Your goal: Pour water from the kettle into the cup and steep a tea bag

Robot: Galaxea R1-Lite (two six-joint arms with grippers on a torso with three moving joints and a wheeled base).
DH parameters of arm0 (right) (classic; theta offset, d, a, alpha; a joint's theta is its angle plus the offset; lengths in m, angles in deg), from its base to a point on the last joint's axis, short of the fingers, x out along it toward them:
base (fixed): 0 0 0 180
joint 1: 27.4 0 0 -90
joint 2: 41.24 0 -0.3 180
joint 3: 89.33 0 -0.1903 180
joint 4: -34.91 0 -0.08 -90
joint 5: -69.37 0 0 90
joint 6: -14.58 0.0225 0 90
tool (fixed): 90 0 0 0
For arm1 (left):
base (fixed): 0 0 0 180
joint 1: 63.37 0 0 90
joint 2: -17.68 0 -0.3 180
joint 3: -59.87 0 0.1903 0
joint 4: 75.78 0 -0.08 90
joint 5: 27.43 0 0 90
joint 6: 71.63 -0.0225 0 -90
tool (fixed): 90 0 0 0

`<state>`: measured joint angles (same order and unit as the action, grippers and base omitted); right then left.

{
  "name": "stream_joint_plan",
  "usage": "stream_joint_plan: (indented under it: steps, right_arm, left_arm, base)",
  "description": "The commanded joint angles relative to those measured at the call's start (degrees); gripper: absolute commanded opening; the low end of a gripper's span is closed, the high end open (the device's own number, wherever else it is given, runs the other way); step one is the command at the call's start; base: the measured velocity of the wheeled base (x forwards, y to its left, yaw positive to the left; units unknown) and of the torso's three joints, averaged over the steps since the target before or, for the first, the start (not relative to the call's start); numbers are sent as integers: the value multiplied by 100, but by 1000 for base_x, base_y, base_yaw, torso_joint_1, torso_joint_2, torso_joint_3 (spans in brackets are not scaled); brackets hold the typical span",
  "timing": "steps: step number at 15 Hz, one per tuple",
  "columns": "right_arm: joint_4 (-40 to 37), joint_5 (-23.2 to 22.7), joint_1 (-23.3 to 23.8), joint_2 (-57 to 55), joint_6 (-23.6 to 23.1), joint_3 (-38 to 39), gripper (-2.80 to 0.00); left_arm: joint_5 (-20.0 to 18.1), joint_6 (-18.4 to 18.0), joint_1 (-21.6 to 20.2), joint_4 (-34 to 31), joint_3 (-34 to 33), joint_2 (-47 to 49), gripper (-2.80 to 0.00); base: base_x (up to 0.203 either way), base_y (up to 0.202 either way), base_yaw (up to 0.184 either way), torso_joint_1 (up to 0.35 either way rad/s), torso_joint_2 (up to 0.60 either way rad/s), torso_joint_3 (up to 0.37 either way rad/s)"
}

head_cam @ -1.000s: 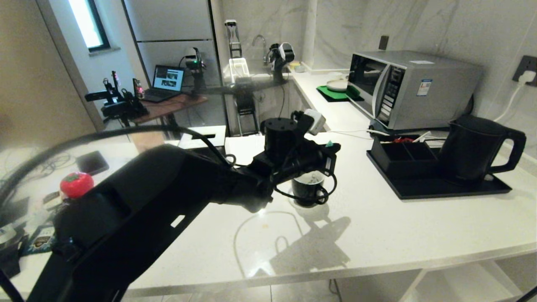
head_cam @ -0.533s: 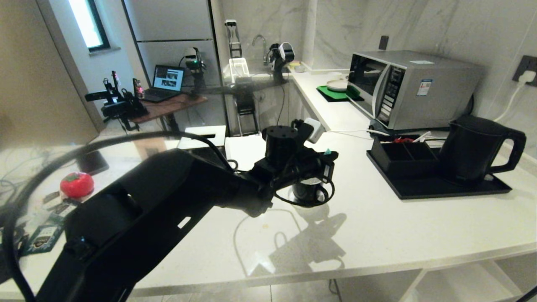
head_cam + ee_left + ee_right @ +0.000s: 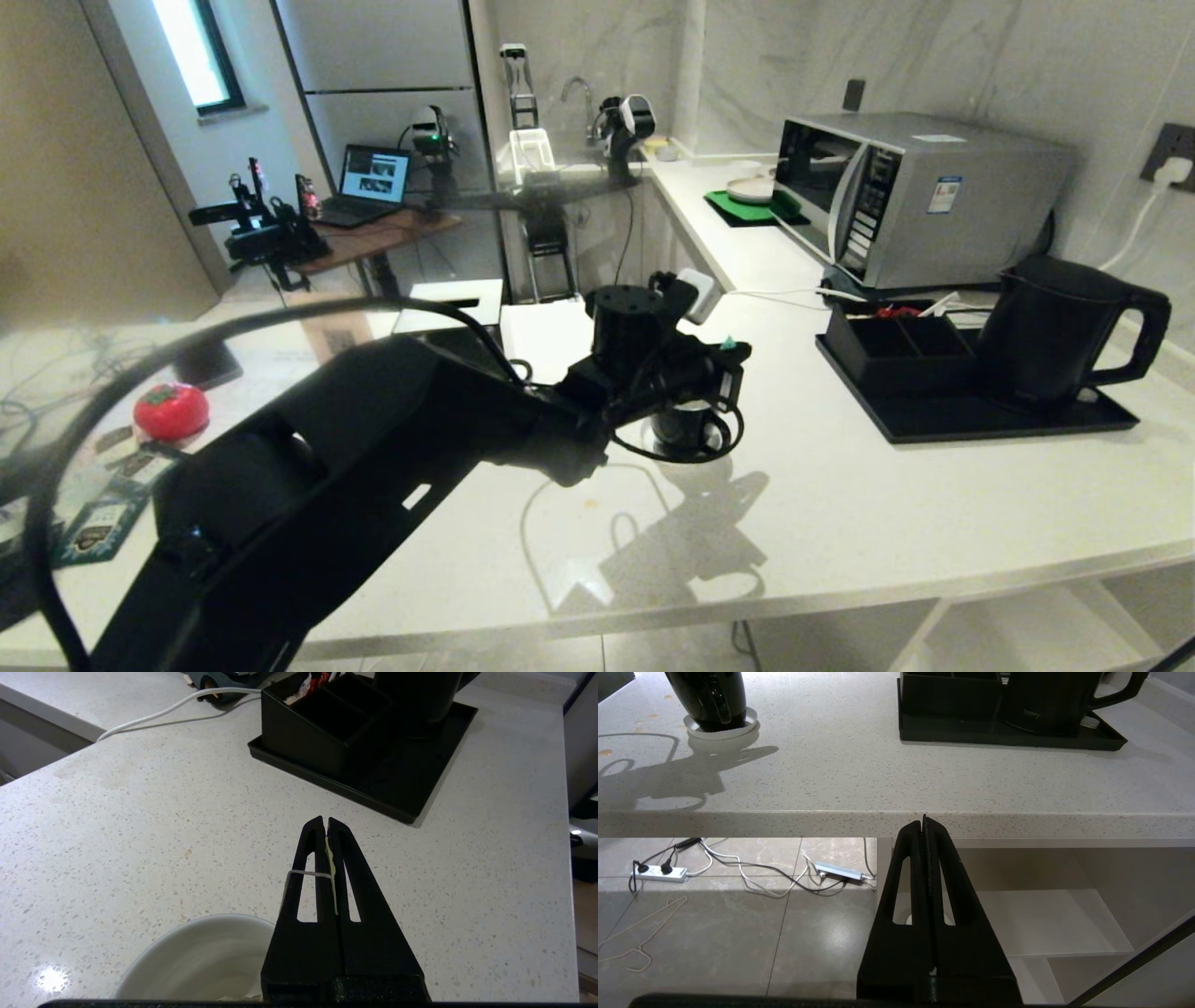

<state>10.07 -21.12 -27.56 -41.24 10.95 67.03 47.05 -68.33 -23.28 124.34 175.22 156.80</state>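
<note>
While the left gripper (image 3: pixel 326 826) hangs just over the cup (image 3: pixel 196 956), its jaws are pressed together on a thin pale-green tag, and a white string crosses one finger and drops toward the cup's white inside. The tea bag itself cannot be seen; it probably hangs inside the cup, below the jaws. In the head view the same gripper (image 3: pixel 724 373) sits directly above the cup (image 3: pixel 686 427), which stands on the white desk (image 3: pixel 840 504) with the arm covering most of it. So the bag's line runs straight down from the jaws into the cup, and the next dip or lift would turn on keeping that vertical line inside the rim.

Well off to the robot's right, the kettle (image 3: pixel 1060 331) stands upright on a black tray (image 3: pixel 980 425), handle turned away from the cup, beside a black box (image 3: pixel 892 350) of compartments. Bare desk lies between cup and tray; nothing blocks the way.

The right gripper (image 3: pixel 924 828) is parked above desk height, jaws pressed together on nothing, though that arm is on the kettle's side.
</note>
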Motion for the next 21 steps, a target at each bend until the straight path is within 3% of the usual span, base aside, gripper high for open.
stream_joint_plan:
  steps: [1,21]
  right_arm:
    - [-2,-3,-2,-9,-6,-3,-280]
    - [-2,-3,-2,-9,-6,0,-280]
  left_arm:
    - [11,6,-2,27,38,-63,-280]
    - [40,-93,-37,20,179,-860,-280]
  base:
    - [0,0,0,0,0,0]
    - [0,0,0,0,0,0]
